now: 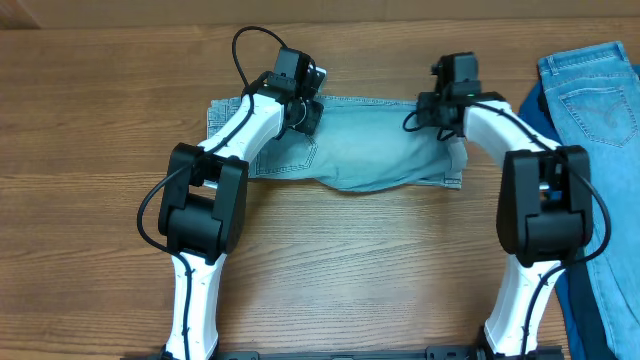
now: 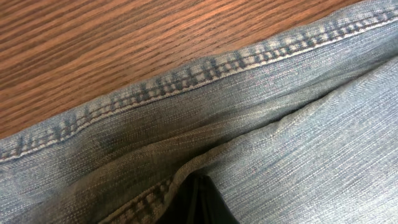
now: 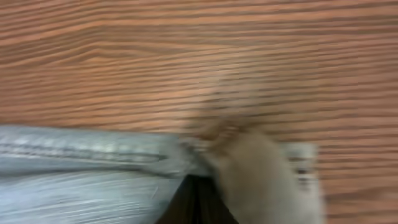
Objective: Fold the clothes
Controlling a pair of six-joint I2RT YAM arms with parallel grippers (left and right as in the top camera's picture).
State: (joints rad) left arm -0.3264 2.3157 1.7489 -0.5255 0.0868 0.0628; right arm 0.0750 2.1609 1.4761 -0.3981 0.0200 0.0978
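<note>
The pale, faded denim shorts [image 1: 370, 145] lie flat across the far middle of the table, partly folded. My left gripper [image 1: 303, 108] is at their far left part, shut on the shorts; in the left wrist view the dark fingers [image 2: 198, 202] are closed under a fold of stitched denim [image 2: 261, 106]. My right gripper [image 1: 447, 108] is at their far right edge, shut on the shorts; the blurred right wrist view shows closed fingers [image 3: 198, 202] with the hem [image 3: 93, 149] bunched over them.
A brighter light-blue denim garment [image 1: 592, 80] lies at the far right edge over a dark blue cloth [image 1: 533, 105]. More blue denim [image 1: 610, 290] runs down the right side. Bare wooden table [image 1: 360, 270] fills the front.
</note>
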